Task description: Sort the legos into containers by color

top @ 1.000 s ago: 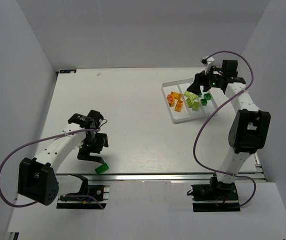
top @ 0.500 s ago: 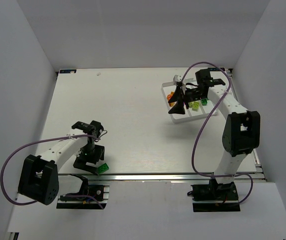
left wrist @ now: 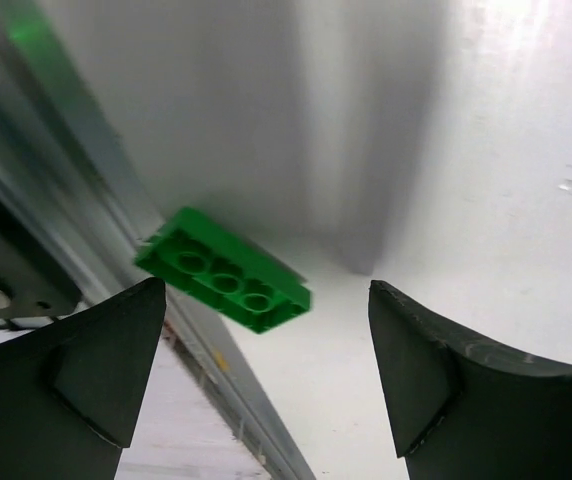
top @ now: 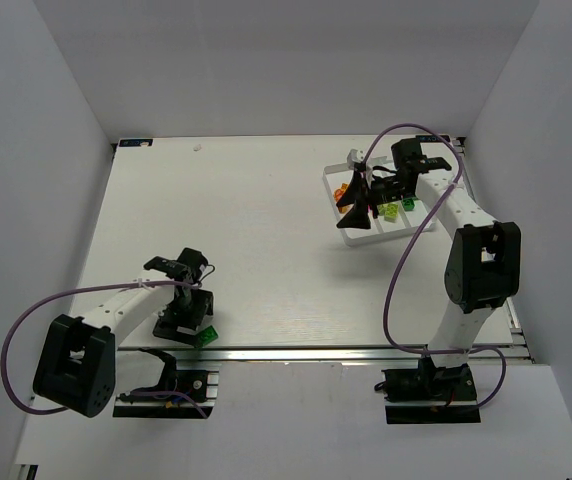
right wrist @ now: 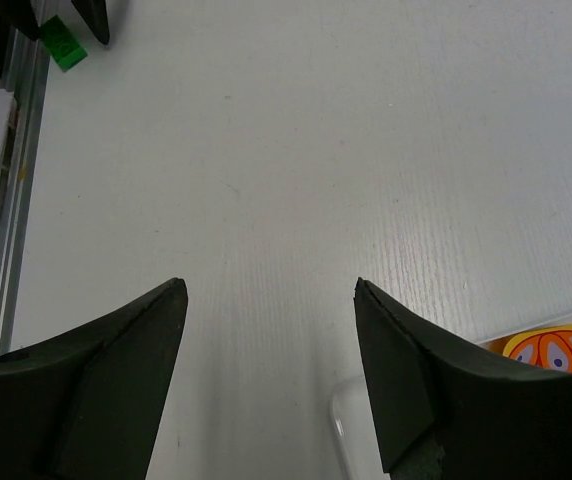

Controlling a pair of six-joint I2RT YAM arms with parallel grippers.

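White tabletop (top: 266,230) fills the top view, walled by white panels on three sides. Bolted at its near edge, the left arm (top: 116,300) bends low toward the near-left corner, while the right arm (top: 476,265) stands along the right edge and reaches toward the far-right corner. There a flat white tray (top: 406,222) with narrow compartments lies at a slant. The right gripper (right wrist: 269,290) hangs over the tray's left end, its fingers spread wide with only bare table between them. The left gripper (left wrist: 268,292) sits low at the near edge, its fingers also spread wide. Between them lies a bright green lego (left wrist: 224,283), hollow underside up and tilted, at the metal rail that borders the table. It sits nearer the finger on the left of the wrist view, and neither finger can be seen touching it. In the tray, orange legos (top: 341,192) show at the left end, partly hidden by the gripper. Yellow-green legos (top: 391,212) lie in the middle and a dark green lego (top: 408,204) just right of them. Which compartment each occupies cannot be told.
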